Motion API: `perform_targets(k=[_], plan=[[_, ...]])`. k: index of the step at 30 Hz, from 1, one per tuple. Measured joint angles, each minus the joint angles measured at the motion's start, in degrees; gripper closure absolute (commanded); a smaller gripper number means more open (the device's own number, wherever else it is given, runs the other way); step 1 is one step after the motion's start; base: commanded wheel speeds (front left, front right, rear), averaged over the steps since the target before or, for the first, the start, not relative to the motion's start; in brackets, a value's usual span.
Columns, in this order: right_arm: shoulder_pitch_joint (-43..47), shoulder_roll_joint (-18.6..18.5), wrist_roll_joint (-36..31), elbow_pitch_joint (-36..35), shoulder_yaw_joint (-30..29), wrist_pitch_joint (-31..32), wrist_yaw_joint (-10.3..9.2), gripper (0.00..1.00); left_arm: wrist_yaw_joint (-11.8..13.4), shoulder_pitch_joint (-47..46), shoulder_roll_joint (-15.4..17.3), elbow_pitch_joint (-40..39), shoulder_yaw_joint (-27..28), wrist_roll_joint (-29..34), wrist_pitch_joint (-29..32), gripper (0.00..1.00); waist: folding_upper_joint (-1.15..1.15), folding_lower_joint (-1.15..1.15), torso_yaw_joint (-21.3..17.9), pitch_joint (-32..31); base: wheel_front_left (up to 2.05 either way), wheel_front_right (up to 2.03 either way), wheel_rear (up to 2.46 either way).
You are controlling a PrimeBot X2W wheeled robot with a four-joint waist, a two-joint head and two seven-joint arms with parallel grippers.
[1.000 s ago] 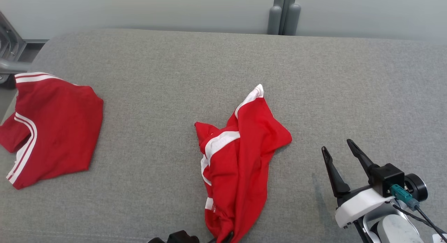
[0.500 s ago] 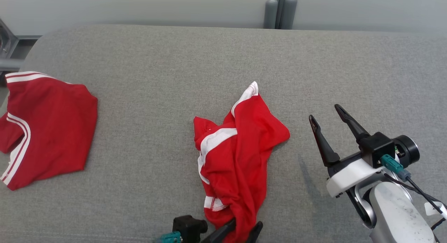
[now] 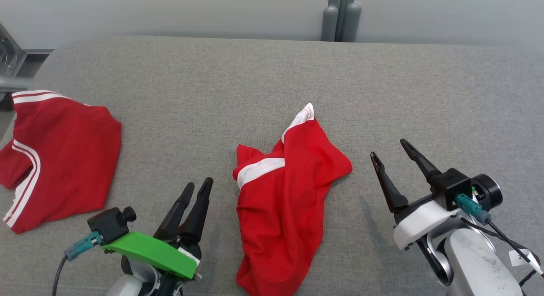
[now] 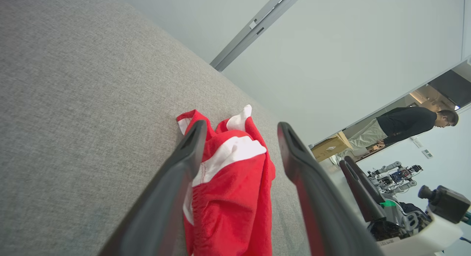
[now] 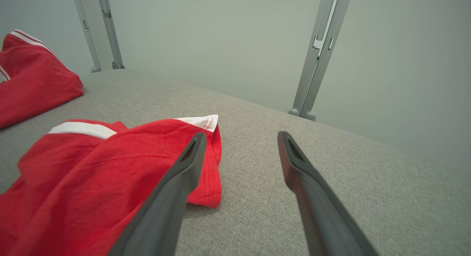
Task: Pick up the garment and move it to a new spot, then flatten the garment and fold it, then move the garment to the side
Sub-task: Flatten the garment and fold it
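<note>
Head view: crumpled red garment [image 3: 284, 194] lies central on the counter [image 3: 272, 75], left pincer [image 3: 197, 185] and right pincer [image 3: 388, 149] both spread, flanking it. Flattening next, I'd say: pinch opposite hems, not folds, and pull apart evenly.

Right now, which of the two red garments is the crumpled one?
The red garment in the middle, bunched in folds between the left gripper and the right gripper. The other red garment lies flatter, far off to the left.

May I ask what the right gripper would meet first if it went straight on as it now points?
The right gripper would likely meet the pale upright panel first, just behind the table; depth is unclear.
</note>
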Motion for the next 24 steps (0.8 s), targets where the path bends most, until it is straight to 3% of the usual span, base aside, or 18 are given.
perform_targets(k=[4, 10, 24], plan=[[0.49, -0.12, 0.05, 0.36, 0.02, 0.01, 0.00, 0.00, -0.03, -0.27, 0.36, 4.41, 0.64, -5.86, 3.28, 0.00, 0.00, 0.00, -0.54, -0.04, 0.00, 0.00, 0.00], [0.48, -0.09, 0.05, 0.51, 0.42, 0.01, 0.01, 0.00, -0.03, -0.73, -3.05, 6.44, 0.05, -15.73, 10.07, 0.00, 0.00, 0.00, -2.21, 0.31, 0.00, 0.00, 0.00], [0.40, 0.16, 0.15, 0.63, 0.46, 0.01, 0.02, 0.00, 0.96, -7.91, -0.97, 13.02, 0.25, -16.40, 17.20, 0.00, 0.00, 0.00, -6.57, 2.23, 0.00, 0.00, 0.00]])
